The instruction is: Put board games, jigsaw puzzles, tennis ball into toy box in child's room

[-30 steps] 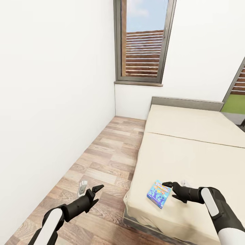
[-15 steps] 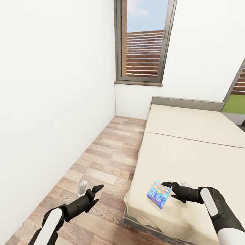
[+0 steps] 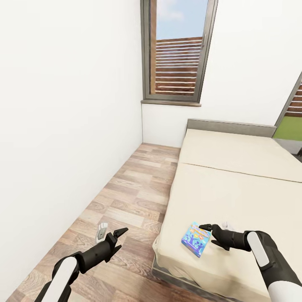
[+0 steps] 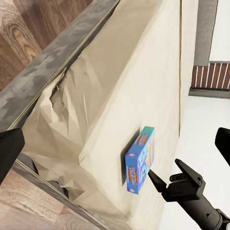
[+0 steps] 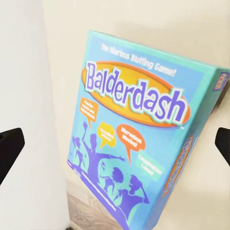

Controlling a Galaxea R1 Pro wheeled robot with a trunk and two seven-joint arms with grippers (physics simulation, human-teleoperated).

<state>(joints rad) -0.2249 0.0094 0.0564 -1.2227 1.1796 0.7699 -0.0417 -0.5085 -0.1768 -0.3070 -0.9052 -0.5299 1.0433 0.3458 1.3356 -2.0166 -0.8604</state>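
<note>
Balderdash board game [image 3: 196,238], the small blue box, lies flat on the bed [image 3: 235,184] near the mattress's near corner, just in front of the right gripper [image 3: 208,232]. That gripper's fingers are spread apart, holding nothing, tips just short of the box's edge. Well away from the box, the left gripper [image 3: 118,235] hangs over the wood floor [image 3: 130,197] beside the bed, jaws parted and empty.

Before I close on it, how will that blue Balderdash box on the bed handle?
The Balderdash box looks like rigid printed cardboard, so probably stiff and light. Lying flat on the soft bed, it may slide or sink when nudged. The right gripper sits open beside its edge.
</note>
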